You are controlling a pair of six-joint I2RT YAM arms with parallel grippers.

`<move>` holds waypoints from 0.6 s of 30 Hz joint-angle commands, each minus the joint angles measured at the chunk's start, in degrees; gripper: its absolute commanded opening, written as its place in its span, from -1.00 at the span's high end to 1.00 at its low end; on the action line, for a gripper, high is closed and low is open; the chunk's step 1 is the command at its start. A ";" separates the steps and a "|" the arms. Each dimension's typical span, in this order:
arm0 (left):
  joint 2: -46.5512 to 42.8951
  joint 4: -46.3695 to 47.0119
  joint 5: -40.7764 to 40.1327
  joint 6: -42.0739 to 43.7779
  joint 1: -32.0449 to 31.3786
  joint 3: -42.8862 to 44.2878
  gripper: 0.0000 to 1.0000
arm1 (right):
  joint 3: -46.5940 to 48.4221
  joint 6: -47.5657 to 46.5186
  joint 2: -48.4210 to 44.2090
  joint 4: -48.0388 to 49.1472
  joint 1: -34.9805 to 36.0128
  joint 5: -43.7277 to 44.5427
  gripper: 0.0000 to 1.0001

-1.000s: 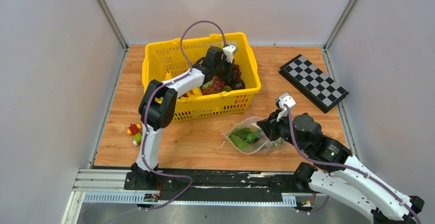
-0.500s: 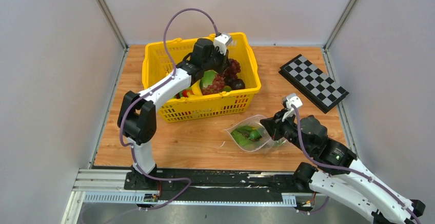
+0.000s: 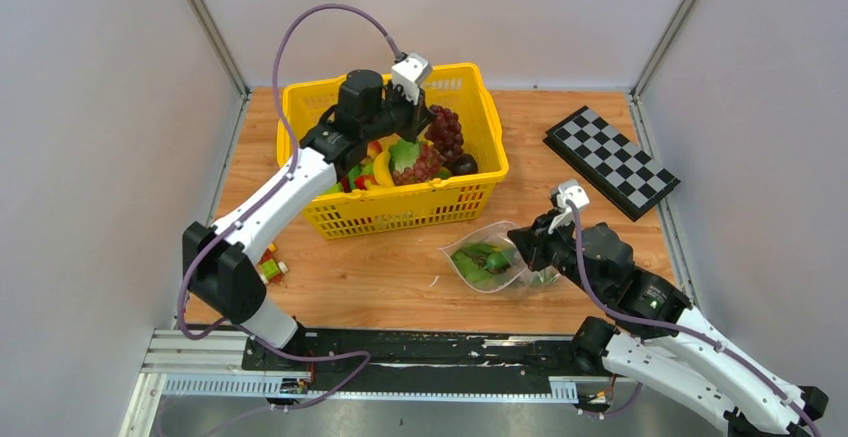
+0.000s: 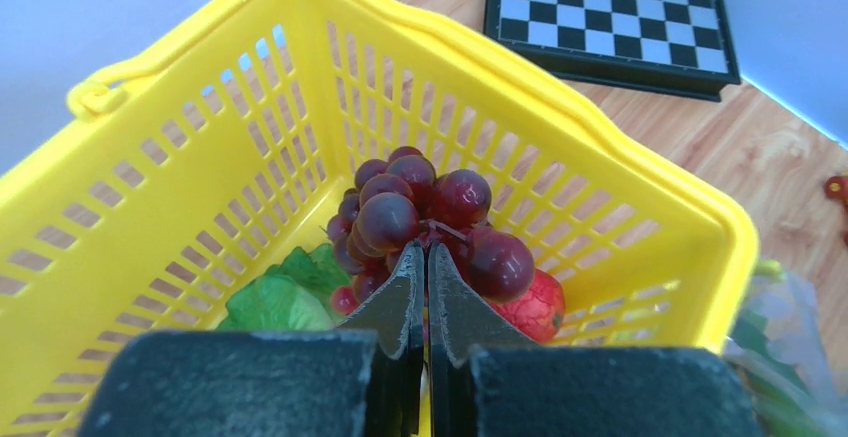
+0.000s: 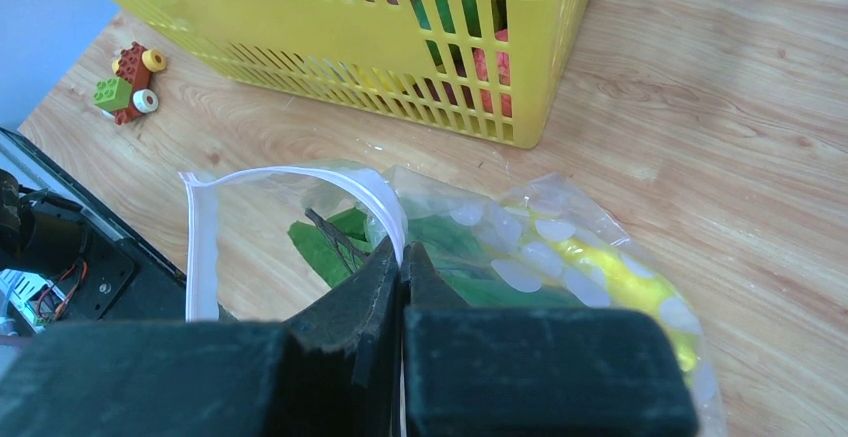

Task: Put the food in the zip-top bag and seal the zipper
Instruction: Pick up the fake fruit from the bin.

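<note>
1. The zip-top bag [image 3: 505,237] lies on the table [image 3: 380,277] just in front of the yellow basket [image 3: 470,77], with greens [image 3: 478,260] inside. It looks thin, crinkly and slippery, so the stiffer zipper [image 5: 260,175] seems the best place to hold it.
2. The right gripper [image 5: 400,257] is pinched shut on that upper lip, propping the mouth open.
3. The grapes [image 4: 420,207] hang over the basket, light and knobbly. The left gripper [image 4: 427,257] looks clamped on their stem.

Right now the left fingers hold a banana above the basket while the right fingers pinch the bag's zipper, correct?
No: the left fingers hold the purple grapes, not a banana; see the left wrist view. The basket and the right fingers on the zipper are right.
</note>
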 commanded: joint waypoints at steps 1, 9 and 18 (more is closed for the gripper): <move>-7.97 -0.73 2.13 1.68 -0.46 -0.40 1.00 | 1.04 1.44 0.83 4.32 -0.07 1.37 0.95; -17.48 -3.88 8.09 0.80 -0.57 -1.64 1.00 | 3.05 2.55 3.01 7.47 -0.07 0.80 1.00; -26.22 -4.22 15.24 -2.89 -0.57 -3.28 1.00 | 6.50 1.83 0.21 9.31 -0.07 0.55 1.00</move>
